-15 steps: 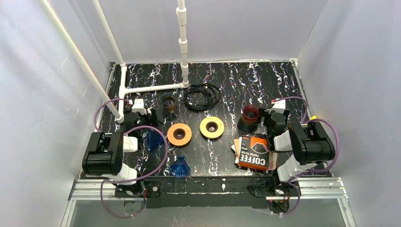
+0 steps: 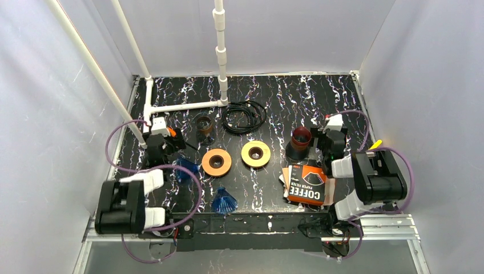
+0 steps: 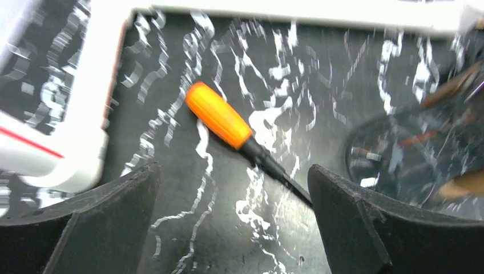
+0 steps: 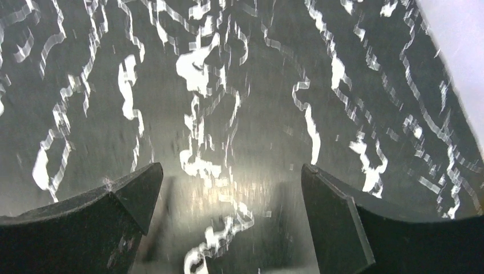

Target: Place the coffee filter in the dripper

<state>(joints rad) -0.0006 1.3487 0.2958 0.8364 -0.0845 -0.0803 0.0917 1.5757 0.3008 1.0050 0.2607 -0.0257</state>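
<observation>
Black marble-patterned surface (image 2: 319, 97) with white veining fills the overhead view. Pale walls (image 2: 57, 114) close it in on 3 sides, and a white pipe frame (image 2: 221, 51) rises from its back left part. The coffee filter pack (image 2: 307, 184) lies flat near the front right, just beside the right arm and apart from both claws. The front blue dripper (image 2: 224, 201) sits by the near edge, and the left blue dripper (image 2: 184, 168) is close to the left arm. An orange ring (image 2: 217, 162) and a yellow ring (image 2: 255, 154) lie side by side mid-surface. A coiled black cable (image 2: 244, 117) lies further back, and a dark red cup (image 2: 301, 138) stands just behind the pack. The left claw (image 2: 174, 140) and right claw (image 2: 326, 136) carry nothing.

At the left wrist, the left claw (image 3: 234, 222) is spread wide and empty above the surface. An orange-handled screwdriver (image 3: 220, 121) lies ahead of it, with white pipe (image 3: 74, 114) to the left and a blurred glassy vessel (image 3: 411, 154) to the right.

At the right wrist, the right claw (image 4: 231, 217) is released and wide over bare veined surface, with a strip of pale wall (image 4: 456, 34) at the upper right.
</observation>
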